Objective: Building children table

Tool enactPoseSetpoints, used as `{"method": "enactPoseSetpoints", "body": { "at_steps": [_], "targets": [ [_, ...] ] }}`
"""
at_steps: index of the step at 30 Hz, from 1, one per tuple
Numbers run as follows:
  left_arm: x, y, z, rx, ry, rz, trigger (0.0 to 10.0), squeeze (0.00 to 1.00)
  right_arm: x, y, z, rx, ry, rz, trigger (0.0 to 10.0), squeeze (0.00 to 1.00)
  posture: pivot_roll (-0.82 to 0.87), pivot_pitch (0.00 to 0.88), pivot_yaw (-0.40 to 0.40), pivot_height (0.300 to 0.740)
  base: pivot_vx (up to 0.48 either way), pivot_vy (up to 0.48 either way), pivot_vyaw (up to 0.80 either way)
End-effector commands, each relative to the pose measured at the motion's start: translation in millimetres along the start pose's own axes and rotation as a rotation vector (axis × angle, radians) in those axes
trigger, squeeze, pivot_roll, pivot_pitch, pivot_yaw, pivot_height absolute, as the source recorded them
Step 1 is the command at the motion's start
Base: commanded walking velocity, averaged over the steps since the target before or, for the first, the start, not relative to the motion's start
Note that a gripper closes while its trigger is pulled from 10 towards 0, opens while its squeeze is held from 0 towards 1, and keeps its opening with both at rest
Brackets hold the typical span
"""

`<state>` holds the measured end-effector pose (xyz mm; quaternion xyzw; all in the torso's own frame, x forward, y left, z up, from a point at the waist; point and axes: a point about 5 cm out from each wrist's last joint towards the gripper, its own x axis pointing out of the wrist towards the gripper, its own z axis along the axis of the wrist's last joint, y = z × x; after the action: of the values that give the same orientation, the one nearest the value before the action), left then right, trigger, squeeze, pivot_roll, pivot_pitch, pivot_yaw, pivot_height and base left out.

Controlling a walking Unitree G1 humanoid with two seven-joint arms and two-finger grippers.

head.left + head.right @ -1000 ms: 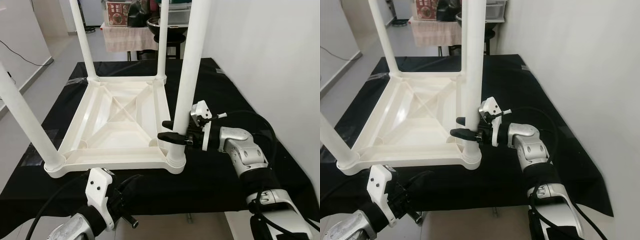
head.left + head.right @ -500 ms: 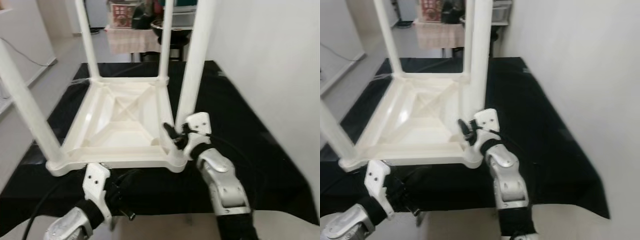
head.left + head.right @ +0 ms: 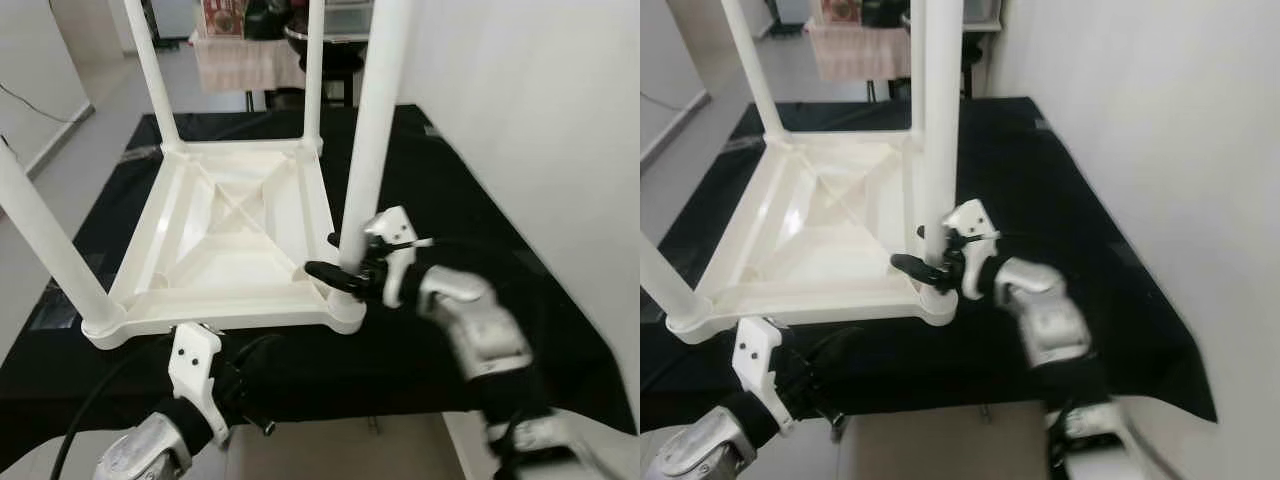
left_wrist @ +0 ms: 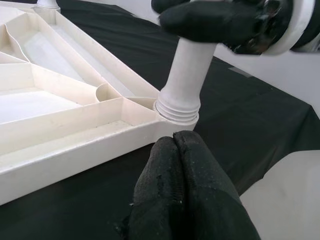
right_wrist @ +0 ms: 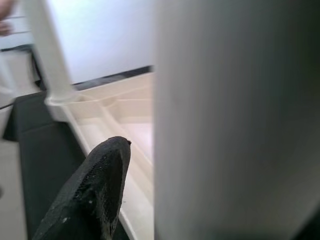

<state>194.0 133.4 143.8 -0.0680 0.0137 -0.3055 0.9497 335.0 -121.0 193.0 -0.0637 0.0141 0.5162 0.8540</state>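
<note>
Table nearly built: four legs stood in the upturned top.
Eye views: the white top [image 3: 225,240] lay underside up on a black cloth [image 3: 440,200], all four legs upright in their corners; the right gripper [image 3: 335,268] had its fingers open round the near right leg [image 3: 372,130] just above its socket, likely seating it. Left wrist view: the left gripper [image 4: 182,150], fingers pressed together, sat just before that socket. Right wrist view: the leg close against one finger [image 5: 92,182]. No writing was legible.

Even, bright indoor light; my right forearm [image 3: 480,330] smears with motion blur, and the near leg [image 5: 235,120] sits out of focus.
</note>
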Motion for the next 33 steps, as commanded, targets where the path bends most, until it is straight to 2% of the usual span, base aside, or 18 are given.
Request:
{"method": "enactPoseSetpoints", "body": {
  "at_steps": [1,3,5,8,9,17,22,23,24,25,27,28,29,30,31,33],
  "targets": [
    [0.1,-0.3,-3.1,-0.006,0.011,0.005,10.0,0.00,-0.2,3.3,-11.7,0.029,0.033,0.094,10.0,0.00,0.10,0.062,-0.059,0.740,0.000,0.000,0.00],
    [-0.4,-1.9,-3.6,-0.009,0.013,0.003,10.0,0.00,-3.6,-8.8,-18.3,0.045,0.083,0.126,10.0,0.00,0.11,0.064,-0.061,0.740,0.000,0.000,0.00],
    [-0.7,-2.4,-3.6,-0.010,0.015,0.003,10.0,0.00,-2.0,-13.9,-19.2,0.051,0.095,0.129,10.0,0.00,0.12,0.064,-0.062,0.740,0.000,0.000,0.00],
    [-0.7,-2.4,-3.6,-0.010,0.015,0.003,10.0,0.00,-2.0,-13.9,-19.2,0.051,0.095,0.129,10.0,0.00,0.12,0.064,-0.062,0.740,0.000,0.000,0.00],
    [-1.5,-2.8,-3.6,-0.011,0.017,0.001,10.0,0.00,0.4,-16.6,-17.8,0.062,0.090,0.137,0.0,0.00,0.12,0.068,-0.059,0.740,0.000,0.000,0.00],
    [-3.0,-3.5,-3.4,-0.012,0.020,0.000,10.0,0.00,1.8,-20.2,-13.8,0.081,0.076,0.167,0.0,0.00,0.12,0.075,-0.059,0.740,0.000,0.000,0.00],
    [-3.5,-4.1,-2.7,-0.012,0.018,0.000,10.0,0.00,-2.8,-22.6,-15.1,0.097,0.067,0.173,0.0,0.00,0.11,0.081,-0.059,0.740,0.000,0.000,0.00],
    [-3.8,-4.4,-1.4,-0.011,0.015,0.000,10.0,0.00,-6.0,-16.9,-22.7,0.100,0.071,0.086,0.0,0.00,0.10,0.102,-0.069,0.740,0.000,0.000,0.00],
    [-3.8,-4.4,-1.4,-0.011,0.015,0.000,10.0,0.00,-6.0,-16.9,-22.7,0.100,0.071,0.086,0.0,0.00,0.10,0.102,-0.069,0.740,0.000,0.000,0.00],
    [-4.7,-3.7,0.1,-0.010,0.011,0.001,10.0,0.00,-1.0,-5.0,-35.3,0.068,0.116,-0.110,0.0,0.00,0.09,0.113,-0.065,0.740,0.000,0.000,0.00],
    [-4.7,-3.7,0.1,-0.010,0.011,0.001,10.0,0.00,-1.0,-5.0,-35.3,0.068,0.116,-0.110,0.0,0.00,0.09,0.113,-0.065,0.740,0.000,0.000,0.00],
    [-5.7,-1.9,1.4,-0.008,0.009,0.003,10.0,0.00,7.0,13.3,-43.2,0.203,0.074,-0.373,0.0,0.00,0.07,0.123,-0.049,0.740,0.000,0.000,0.00],
    [-6.3,-0.6,2.3,-0.007,0.008,0.004,10.0,0.00,5.6,25.0,-48.6,0.319,0.066,-0.567,0.0,0.00,0.07,0.122,-0.047,0.740,0.000,0.000,0.00],
    [-6.3,-0.6,2.3,-0.007,0.008,0.004,10.0,0.00,5.6,25.0,-48.6,0.319,0.066,-0.567,0.0,0.00,0.07,0.122,-0.047,0.740,0.000,0.000,0.00],
    [-6.2,0.8,2.6,-0.006,0.008,0.004,10.0,0.00,7.7,41.4,-55.2,0.331,0.096,-0.632,0.0,0.00,0.07,0.120,-0.045,0.740,0.000,0.000,0.00],
    [-6.2,0.8,2.6,-0.006,0.008,0.004,10.0,0.00,7.7,41.4,-55.2,0.331,0.096,-0.632,0.0,0.00,0.07,0.120,-0.045,0.740,0.000,0.000,0.00]
  ]
}}
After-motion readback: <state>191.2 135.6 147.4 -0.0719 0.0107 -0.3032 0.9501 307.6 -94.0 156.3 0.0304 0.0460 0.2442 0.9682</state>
